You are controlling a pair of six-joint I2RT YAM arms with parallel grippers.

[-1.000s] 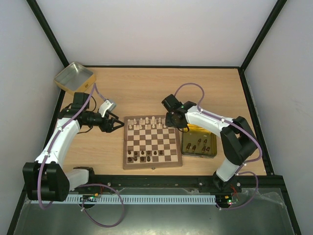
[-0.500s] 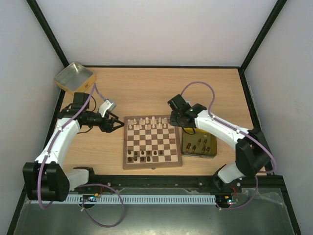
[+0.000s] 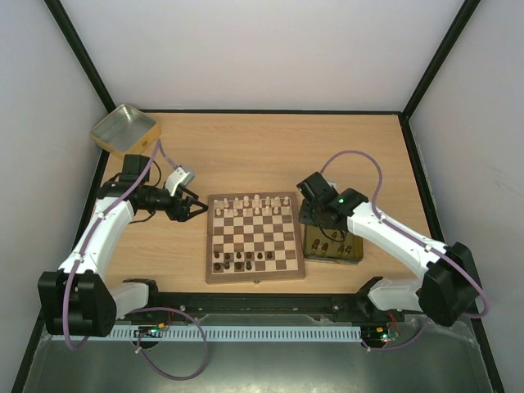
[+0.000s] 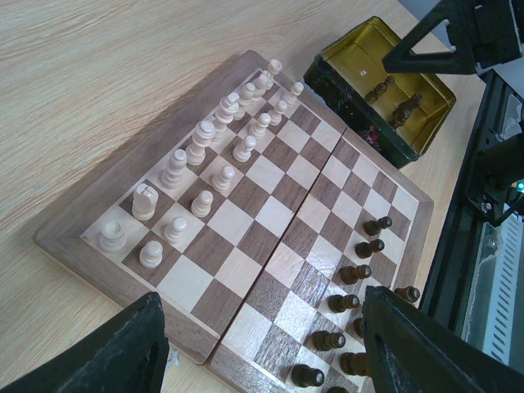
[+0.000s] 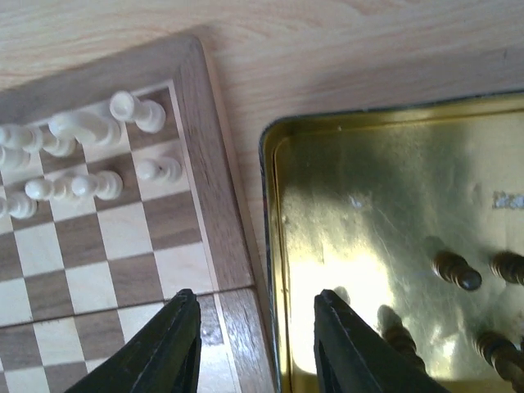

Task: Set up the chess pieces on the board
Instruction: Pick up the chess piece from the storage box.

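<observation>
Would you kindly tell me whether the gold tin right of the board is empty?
Not empty: the gold tin holds several dark pieces on its floor.

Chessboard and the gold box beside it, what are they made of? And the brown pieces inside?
The chessboard looks like wood with a dull finish: grain lines run along its border. The gold tin is probably metal: its floor shines and mirrors light. The brown pieces seem dark, slightly glossy wood, though they are blurry.
</observation>
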